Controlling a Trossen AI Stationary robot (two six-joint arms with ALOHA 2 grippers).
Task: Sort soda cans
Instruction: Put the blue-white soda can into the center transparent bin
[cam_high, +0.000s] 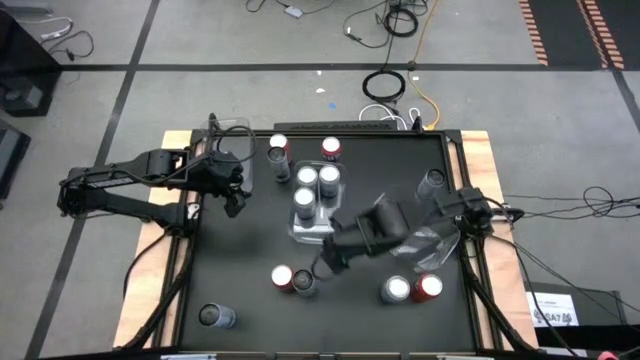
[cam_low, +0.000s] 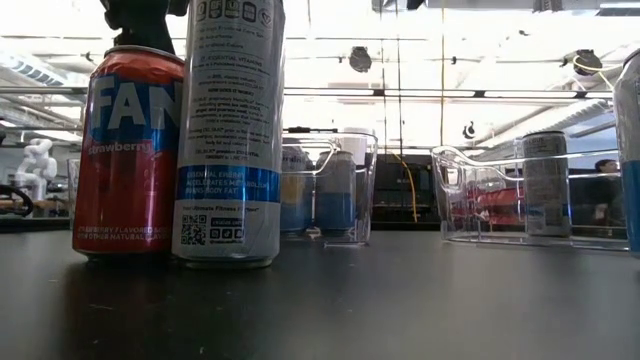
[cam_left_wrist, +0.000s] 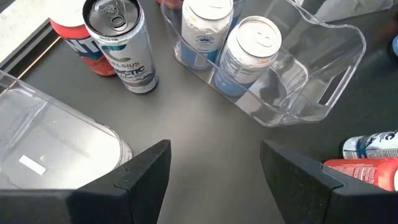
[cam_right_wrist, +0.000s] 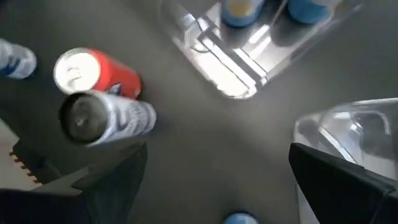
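On the black table (cam_high: 250, 240), near its front middle, you have a pair of upright cans touching each other: a red cylindrical soda can with a silvery round top (cam_high: 283, 277) and, just beside it, a pale silver-white can with blue print (cam_high: 305, 283). The right gripper (cam_high: 322, 264) hangs just beside and above this pair, with its jaws spread wide and nothing between them. In the right wrist view the red can (cam_right_wrist: 93, 73) and the silver-white can (cam_right_wrist: 106, 118) stand ahead of the fingers and off to one side, not yet in the gap.

Both cans stand with the long axis vertical, so I judge that you must bring the jaws down around one can from the side where the other can is not in the way.

The left gripper (cam_high: 232, 196) waits near the left rear of the table, jaws apart and holding nothing, well apart from this pair. The right arm is clearly the nearer one.

The clear rectangular plastic bin (cam_high: 318, 228) in the middle of the table already holds three blue-silver cans (cam_high: 308, 177).
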